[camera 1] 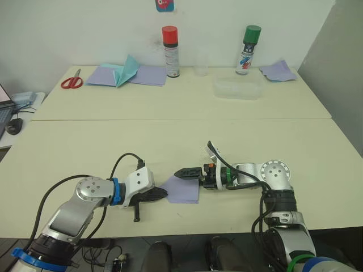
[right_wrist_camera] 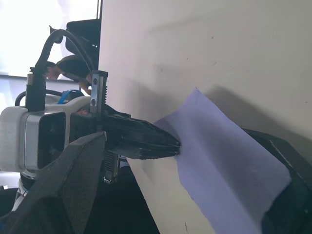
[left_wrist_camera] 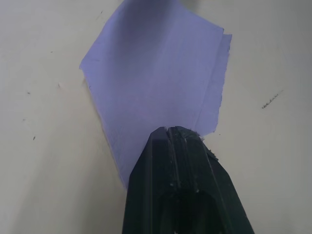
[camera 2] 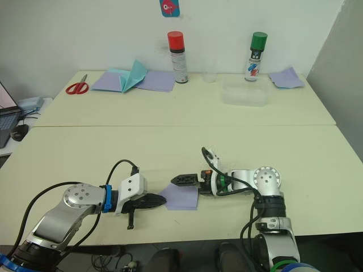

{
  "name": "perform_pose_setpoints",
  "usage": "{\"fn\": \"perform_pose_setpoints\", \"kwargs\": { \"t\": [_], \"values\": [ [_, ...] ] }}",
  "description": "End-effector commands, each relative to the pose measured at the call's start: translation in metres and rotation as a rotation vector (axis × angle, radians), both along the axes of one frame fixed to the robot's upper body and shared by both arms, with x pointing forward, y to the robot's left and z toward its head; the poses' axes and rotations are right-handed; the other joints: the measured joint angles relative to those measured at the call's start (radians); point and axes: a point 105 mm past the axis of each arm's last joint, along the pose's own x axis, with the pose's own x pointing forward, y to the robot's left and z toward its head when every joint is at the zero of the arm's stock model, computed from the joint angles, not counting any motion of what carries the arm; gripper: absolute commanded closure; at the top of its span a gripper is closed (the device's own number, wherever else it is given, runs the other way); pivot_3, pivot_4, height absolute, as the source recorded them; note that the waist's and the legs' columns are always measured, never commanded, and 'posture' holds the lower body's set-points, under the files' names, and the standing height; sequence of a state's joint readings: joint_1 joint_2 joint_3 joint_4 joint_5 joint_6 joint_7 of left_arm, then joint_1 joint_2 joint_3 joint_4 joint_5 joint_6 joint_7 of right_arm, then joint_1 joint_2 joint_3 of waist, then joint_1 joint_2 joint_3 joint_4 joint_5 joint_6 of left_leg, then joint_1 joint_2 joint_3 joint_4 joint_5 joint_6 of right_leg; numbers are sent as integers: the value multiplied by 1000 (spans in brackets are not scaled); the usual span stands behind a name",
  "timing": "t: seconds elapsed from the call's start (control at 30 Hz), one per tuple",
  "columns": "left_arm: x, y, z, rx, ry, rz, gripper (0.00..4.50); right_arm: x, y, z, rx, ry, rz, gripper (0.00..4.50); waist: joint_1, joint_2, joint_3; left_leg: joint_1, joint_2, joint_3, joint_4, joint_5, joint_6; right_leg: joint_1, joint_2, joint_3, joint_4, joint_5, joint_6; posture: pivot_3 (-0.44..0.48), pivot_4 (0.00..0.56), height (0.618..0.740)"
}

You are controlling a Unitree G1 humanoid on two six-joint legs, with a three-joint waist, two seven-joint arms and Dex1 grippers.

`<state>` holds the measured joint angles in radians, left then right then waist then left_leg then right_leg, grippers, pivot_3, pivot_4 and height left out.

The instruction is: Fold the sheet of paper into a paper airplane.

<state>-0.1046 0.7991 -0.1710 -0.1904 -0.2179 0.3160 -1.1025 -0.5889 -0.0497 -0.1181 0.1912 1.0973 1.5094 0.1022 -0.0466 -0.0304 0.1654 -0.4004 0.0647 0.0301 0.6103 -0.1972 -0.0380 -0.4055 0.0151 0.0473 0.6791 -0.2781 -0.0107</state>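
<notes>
The sheet of paper (camera 1: 184, 190) is lavender and lies near the table's front edge, between my two grippers. My left gripper (camera 1: 164, 193) is shut, and its tip (left_wrist_camera: 170, 129) rests on the sheet's left corner. From the right, my right gripper (camera 1: 177, 173) reaches over the sheet's far edge and is open. The sheet (right_wrist_camera: 219, 161) runs between its fingers, draped over the lower finger (right_wrist_camera: 287, 195) and raised off the table there. The upper finger (right_wrist_camera: 68, 180) stands apart from the paper. No paper airplane shape shows; the sheet is a flat piece with a folded edge.
Along the back of the table are red scissors (camera 1: 71, 82), a teal paper piece (camera 1: 129, 71) on lavender sheets (camera 1: 148, 75), a red-capped can (camera 1: 171, 51), a clear tub (camera 1: 238, 89), a green-capped can (camera 1: 248, 50) and a rumpled lavender scrap (camera 1: 278, 71).
</notes>
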Motion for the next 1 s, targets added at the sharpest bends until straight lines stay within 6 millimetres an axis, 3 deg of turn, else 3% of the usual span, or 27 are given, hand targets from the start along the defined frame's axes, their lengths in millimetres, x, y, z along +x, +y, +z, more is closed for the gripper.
{"fn": "perform_pose_setpoints", "kwargs": {
  "t": [0.03, 0.13, 0.2, 0.43, 0.57, 0.83, 1.0],
  "values": [
    [-6, 5, -23, 51, 83, 31, 4500, -5, 11, 2, -19, -78, 63, 36, 0, 1, -1, 0, 0, 0, 0, 0, 0, 0, 0, 0, 0, 0, 0, 0, 150, 740],
    [-6, 6, -23, 50, 86, 37, 4500, -6, 14, 4, -42, -202, 112, 36, 0, 2, -1, 0, 0, 0, 0, 0, 0, 0, 0, 0, 0, 0, 0, 0, 150, 740],
    [-6, 7, -24, 52, 87, 41, 4500, -5, 14, 4, -50, -269, 124, 604, 0, 2, -1, 0, 0, 0, 0, 0, 0, 0, 0, 0, 0, 0, -1, 0, 150, 740],
    [-6, 8, -24, 54, 89, 48, 4500, 2, 9, 1, -88, -392, 125, 3200, 1, 2, -1, -1, 0, 0, 0, 0, 0, 0, -1, 0, -1, -1, -2, 0, 150, 740],
    [-7, 9, -24, 56, 92, 49, 4500, -1, 13, 12, -59, -553, 176, 4492, 2, 2, -1, -1, 0, 0, 0, 0, 0, -1, -1, 0, -1, -1, -2, 0, 150, 740],
    [-4, 16, -19, 39, 108, 87, 4500, -16, 19, 17, -50, -905, 353, 4492, 4, 2, -1, -1, 0, 1, -1, 0, 0, -1, -1, 0, -1, -3, -5, 0, 150, 740],
    [-1, 24, -17, 43, 113, 116, 4500, -16, 17, 12, -59, -981, 416, 4492, 4, 1, 0, -1, 0, 0, -1, 0, 0, -1, -1, -1, -1, -3, -5, 0, 150, 740]
  ]
}}
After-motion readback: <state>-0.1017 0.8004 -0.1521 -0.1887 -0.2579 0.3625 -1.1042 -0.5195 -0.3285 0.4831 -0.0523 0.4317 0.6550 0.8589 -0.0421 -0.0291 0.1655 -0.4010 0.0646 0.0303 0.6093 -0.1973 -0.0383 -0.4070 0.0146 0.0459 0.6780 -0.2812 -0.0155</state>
